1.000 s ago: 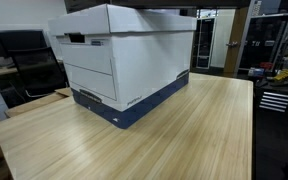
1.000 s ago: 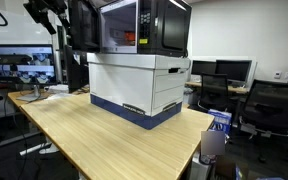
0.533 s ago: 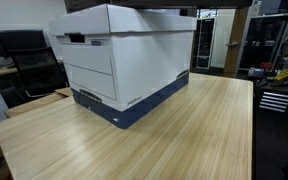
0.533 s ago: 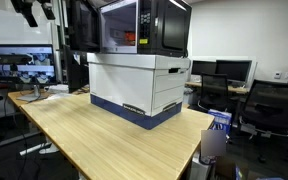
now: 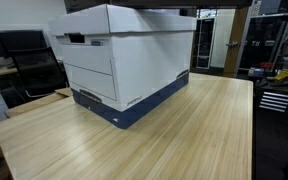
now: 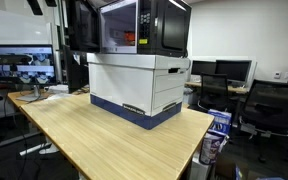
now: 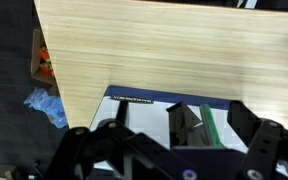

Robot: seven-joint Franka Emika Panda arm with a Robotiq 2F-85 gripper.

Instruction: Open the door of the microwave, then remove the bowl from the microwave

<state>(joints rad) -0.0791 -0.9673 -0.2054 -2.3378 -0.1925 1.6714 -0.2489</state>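
Microwave (image 6: 144, 27) sits atop a white box with blue base (image 6: 134, 85), which stands on the wooden bench (image 5: 184, 140). Through the microwave front we see an orange object (image 6: 141, 40) inside, presumably the bowl, though too small for us to confirm. A dark panel stands at the microwave's left edge; we cannot tell whether it is the door swung out. In the wrist view the end effector (image 7: 179, 150) hangs high above the box edge and bench, its fingers (image 7: 264, 145) spread wide with something green showing between them.
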